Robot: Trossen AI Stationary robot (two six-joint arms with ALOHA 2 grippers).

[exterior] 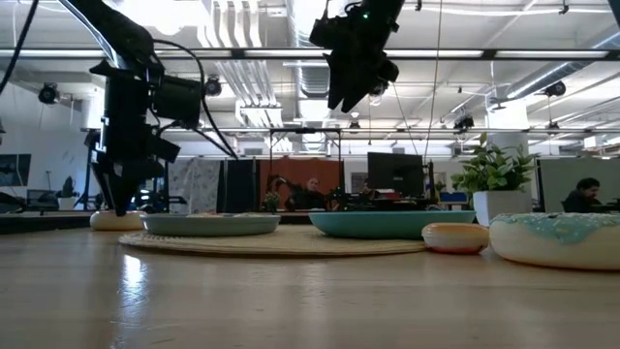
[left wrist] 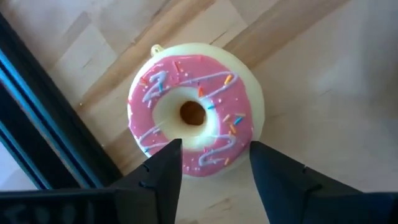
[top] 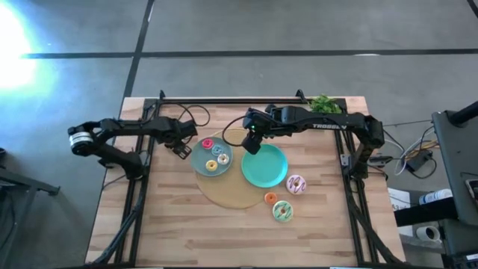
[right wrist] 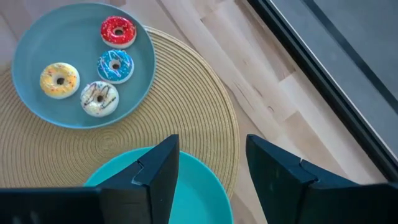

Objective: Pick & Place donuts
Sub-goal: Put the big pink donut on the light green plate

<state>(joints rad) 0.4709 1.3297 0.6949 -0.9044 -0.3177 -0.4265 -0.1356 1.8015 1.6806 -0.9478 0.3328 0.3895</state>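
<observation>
We saw a round woven mat (top: 228, 193) on the wooden table (top: 187, 232) with two plates on it. The grey-blue plate (right wrist: 37, 50) held four donuts: a red one (right wrist: 118, 31), a blue one (right wrist: 115, 65), a yellow one (right wrist: 60, 79) and a white one with dark drizzle (right wrist: 99, 98). The teal plate (top: 270, 170) beside it held nothing that we could see. Off the mat, on the bare wood near the teal plate, lay three more donuts: a lilac one (top: 296, 184), a small orange one (top: 270, 198) and a green one (top: 282, 212). The left gripper (left wrist: 214, 168) stood just beside the grey-blue plate, near the table's left rail, its jaws parted over a pink donut (left wrist: 194, 114) that lay flat on the wood; the fingertips (left wrist: 166, 163) flanked the donut's near edge, and we could not tell whether they touched it. The right gripper (right wrist: 208, 165) hung above the far edge of the teal plate, jaws apart and holding nothing. A small plant (top: 323, 104) sat at the table's far right corner.
</observation>
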